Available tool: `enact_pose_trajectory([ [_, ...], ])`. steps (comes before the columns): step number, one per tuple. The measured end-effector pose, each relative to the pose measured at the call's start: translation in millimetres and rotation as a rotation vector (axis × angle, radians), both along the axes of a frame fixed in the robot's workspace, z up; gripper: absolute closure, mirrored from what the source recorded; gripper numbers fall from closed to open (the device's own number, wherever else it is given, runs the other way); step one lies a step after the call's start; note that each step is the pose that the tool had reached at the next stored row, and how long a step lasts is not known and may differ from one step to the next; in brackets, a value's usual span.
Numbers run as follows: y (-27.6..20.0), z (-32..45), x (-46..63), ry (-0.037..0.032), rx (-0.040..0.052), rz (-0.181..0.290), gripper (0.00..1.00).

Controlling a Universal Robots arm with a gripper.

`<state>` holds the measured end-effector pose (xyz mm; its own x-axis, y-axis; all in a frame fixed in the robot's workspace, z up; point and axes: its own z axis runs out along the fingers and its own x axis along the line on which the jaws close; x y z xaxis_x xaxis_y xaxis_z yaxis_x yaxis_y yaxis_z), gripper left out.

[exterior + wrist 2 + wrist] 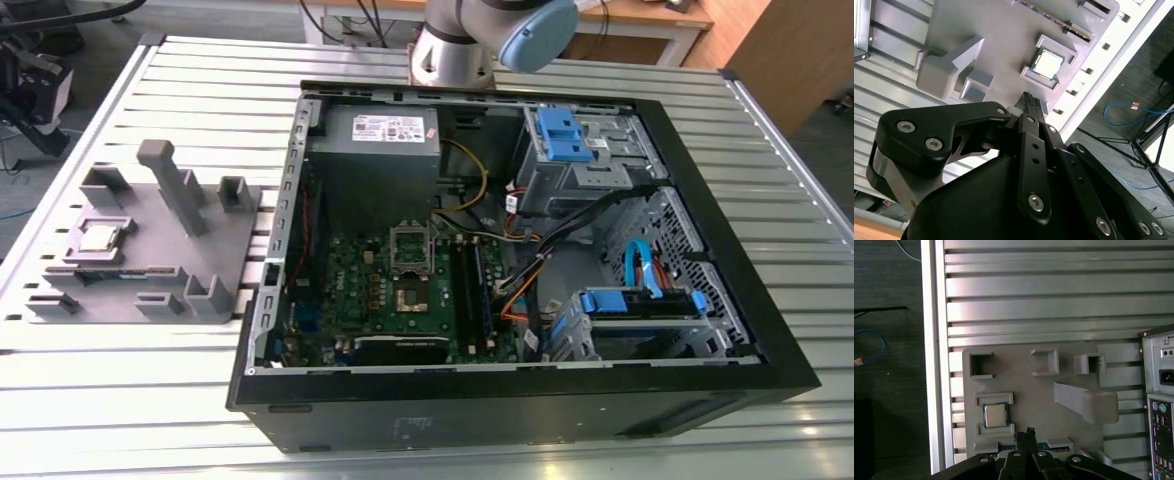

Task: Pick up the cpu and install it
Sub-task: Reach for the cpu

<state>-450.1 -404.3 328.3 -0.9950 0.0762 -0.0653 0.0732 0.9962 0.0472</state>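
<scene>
The cpu [995, 415] lies flat, metal lid up, in a pocket of the grey fixture plate [1024, 385]. I judge it light, rigid, thin and fragile underneath, so it is best taken by two opposite edges. My gripper [1029, 432] hovers over the plate near that pocket, fingers pressed together and empty. The pocket brackets [995, 398] partly mask the chip's edges.

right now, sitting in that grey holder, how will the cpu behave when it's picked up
The cpu looks thin and flat, so probably light and unbending. Its silvery metal top looks smooth, so possibly slippery. It sits between raised lips of the grey holder, so a sideways push would likely be blocked.
</scene>
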Motion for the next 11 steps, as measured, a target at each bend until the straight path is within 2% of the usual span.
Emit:
enact_pose_trajectory([
  [11,0.0,-0.4,0.0,-0.0004,0.0002,0.000,0.89],
])
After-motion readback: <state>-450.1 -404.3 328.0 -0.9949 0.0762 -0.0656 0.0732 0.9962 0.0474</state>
